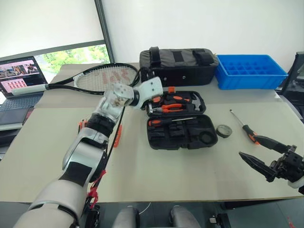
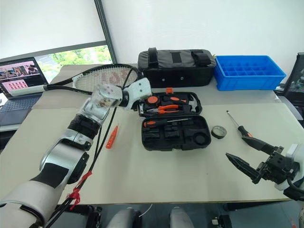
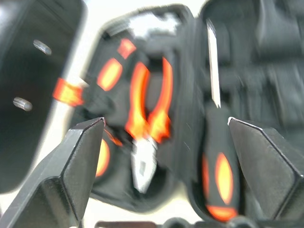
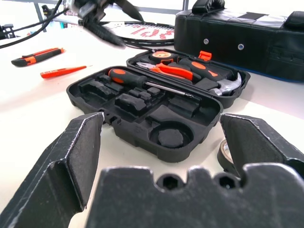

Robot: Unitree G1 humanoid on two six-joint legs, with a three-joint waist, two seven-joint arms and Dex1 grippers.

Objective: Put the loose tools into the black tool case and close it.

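Right gripper (image 1: 260, 153) sits nearest, low over the table (image 1: 142, 180), fingers spread wide, holding nothing. Left gripper (image 3: 166, 128) hangs over the open tool case (image 1: 180, 121) near its hinge, fingers apart, empty.

One screwdriver (image 4: 142, 81) already lies in the case's near half; pliers (image 1: 167, 107) and hammer (image 1: 194, 100) fill the far half.

Loose on the table:
- second screwdriver (image 1: 244, 127), right of the case, close by my right gripper
- tape roll (image 1: 223, 130), just beside the case's right edge
- tester screwdriver (image 2: 111, 137) and utility knife (image 4: 38, 55), left of the case

My call: left arm takes the tester next. Approach from above, close across the shaft mid-length, lift clear of the case rim before swinging over, match the slot before letting go. Right arm takes tape, then screwdriver. Close the lid last.
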